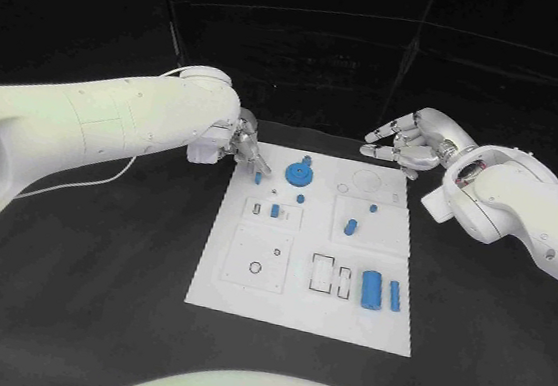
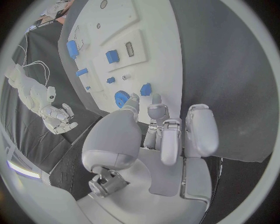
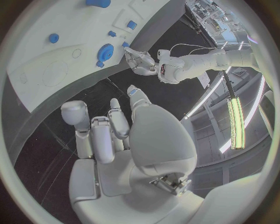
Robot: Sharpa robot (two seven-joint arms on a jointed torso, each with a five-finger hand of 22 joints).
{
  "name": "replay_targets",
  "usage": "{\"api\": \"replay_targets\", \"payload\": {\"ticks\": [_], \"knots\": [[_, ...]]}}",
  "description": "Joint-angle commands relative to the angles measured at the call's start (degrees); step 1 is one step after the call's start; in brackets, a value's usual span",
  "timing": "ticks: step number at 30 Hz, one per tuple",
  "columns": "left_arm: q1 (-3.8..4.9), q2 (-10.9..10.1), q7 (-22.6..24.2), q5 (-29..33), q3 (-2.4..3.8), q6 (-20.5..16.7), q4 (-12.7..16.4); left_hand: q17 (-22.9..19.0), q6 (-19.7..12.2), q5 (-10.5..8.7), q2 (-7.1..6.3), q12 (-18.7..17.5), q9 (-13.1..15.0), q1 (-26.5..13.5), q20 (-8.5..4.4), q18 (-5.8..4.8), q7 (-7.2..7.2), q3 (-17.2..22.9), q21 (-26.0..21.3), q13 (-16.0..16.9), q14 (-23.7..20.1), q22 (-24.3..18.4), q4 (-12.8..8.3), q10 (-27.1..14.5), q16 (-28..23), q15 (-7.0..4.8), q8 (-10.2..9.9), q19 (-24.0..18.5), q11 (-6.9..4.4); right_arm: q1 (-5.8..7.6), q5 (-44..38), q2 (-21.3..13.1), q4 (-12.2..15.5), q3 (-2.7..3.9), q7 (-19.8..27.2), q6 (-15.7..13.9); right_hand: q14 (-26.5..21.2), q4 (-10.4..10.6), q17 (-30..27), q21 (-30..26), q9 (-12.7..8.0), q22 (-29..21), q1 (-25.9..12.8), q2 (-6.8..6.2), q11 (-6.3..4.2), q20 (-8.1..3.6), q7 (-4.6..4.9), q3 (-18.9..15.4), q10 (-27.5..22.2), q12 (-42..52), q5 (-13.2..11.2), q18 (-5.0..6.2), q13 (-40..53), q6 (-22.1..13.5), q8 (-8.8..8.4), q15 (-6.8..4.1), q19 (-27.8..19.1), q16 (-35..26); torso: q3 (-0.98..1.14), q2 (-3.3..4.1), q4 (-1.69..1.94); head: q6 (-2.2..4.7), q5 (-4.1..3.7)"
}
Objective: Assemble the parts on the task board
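The white task board [image 1: 240, 293] lies in the middle of the table. My left hand [image 1: 240, 142] hangs over its far left corner. Thumb and fingertips [image 2: 156, 100] stand apart just short of a small blue piece [image 2: 146, 88] on the board, and I cannot tell if they touch it. A round blue gear-like part [image 1: 299, 171] lies right of that small piece [image 1: 255, 177]. My right hand [image 1: 408, 140] hovers beyond the board's far right corner, fingers apart and holding nothing. A blue cylinder [image 1: 371, 288] and a blue bar [image 1: 394, 295] lie near the board's right front.
More small blue parts [image 1: 351, 227] [image 1: 303, 198] sit mid-board, and one [image 1: 275, 211] stands in a slot. Empty recesses [image 1: 256, 268] and slots [image 1: 321, 275] mark the front half. Black table surrounds the board.
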Motion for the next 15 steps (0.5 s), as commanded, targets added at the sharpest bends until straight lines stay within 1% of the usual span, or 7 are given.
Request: {"api": "replay_targets", "payload": {"ticks": [1, 5, 7, 15], "knots": [[0.05, 0.0, -0.2, -0.5, 0.04, 2.7, 0.0, 15.1, 0.4, -0.22, 0.15, 0.2, -0.2, 1.0, 0.15, 0.2, 0.07, -0.2, 0.3, -0.1, 5.8, 0.2, -0.3, 0.4, 0.3, 0.13, -0.2, 1.0, 0.1, 0.09, -0.1, 0.1, 0.0, 0.03, 0.5, 0.0, 3.2, 0.3, 3.4, -0.2, -0.1, -0.1, 0.0, 0.38, 0.09, -0.16, -0.21, -0.1, -0.2, 0.0, 0.2, 0.75, 0.0, -0.3, 0.37, -0.37, -0.3, -0.4, 0.02, -0.03, 0.0, -0.03, 0.18], [0.05, 0.0, -0.1, -0.5, 0.04, 3.4, 0.0, 15.1, 0.4, -0.23, 0.17, 0.2, -0.3, 1.4, 0.15, 0.16, 0.08, -0.3, 0.5, -0.1, 5.8, 0.3, -0.5, 0.4, 0.3, 0.13, -0.2, 1.0, 0.1, 0.09, -0.1, 0.2, 0.0, 0.03, 0.5, 0.1, 3.3, 0.3, 3.5, -0.2, -0.1, 0.0, 0.0, 0.4, 0.11, -0.16, -0.19, -0.1, -0.2, 0.0, 0.2, 0.75, 0.0, -0.4, 0.36, -0.36, -0.3, -0.4, 0.01, -0.01, 0.03, -0.13, 0.14], [0.04, 0.1, -0.1, -0.5, 0.04, 3.5, 0.1, 15.1, 0.4, -0.23, 0.17, 0.3, -0.3, 1.4, 0.15, 0.16, 0.08, -0.3, 0.5, 0.0, 5.8, 0.4, -0.5, 0.4, 0.3, 0.13, -0.2, 1.0, 0.09, 0.09, -0.1, 0.2, 0.0, 0.03, 0.5, 0.1, 3.3, 0.3, 3.5, -0.2, -0.1, 0.0, 0.0, 0.4, 0.11, -0.16, -0.19, -0.1, -0.2, 0.0, 0.2, 0.75, 0.0, -0.4, 0.36, -0.36, -0.3, -0.4, 0.0, 0.0, 0.01, -0.23, 0.29], [0.04, 0.1, 0.0, -0.5, 0.04, 3.3, 0.2, 15.1, 0.5, -0.22, 0.26, 0.4, -0.3, 1.5, 0.15, 0.15, 0.07, -0.3, 0.5, 0.1, 5.8, 0.4, -0.6, 0.5, 0.3, 0.13, -0.2, 1.0, 0.09, 0.09, -0.1, 0.4, -0.2, 0.02, 0.5, 0.2, 3.3, 0.3, 3.5, -0.2, -0.1, 0.0, 0.0, 0.4, 0.11, -0.16, -0.19, -0.1, -0.2, 0.0, 0.2, 0.75, 0.0, -0.4, 0.36, -0.36, -0.3, -0.4, -0.01, 0.0, 0.02, -0.24, 0.28]]}}
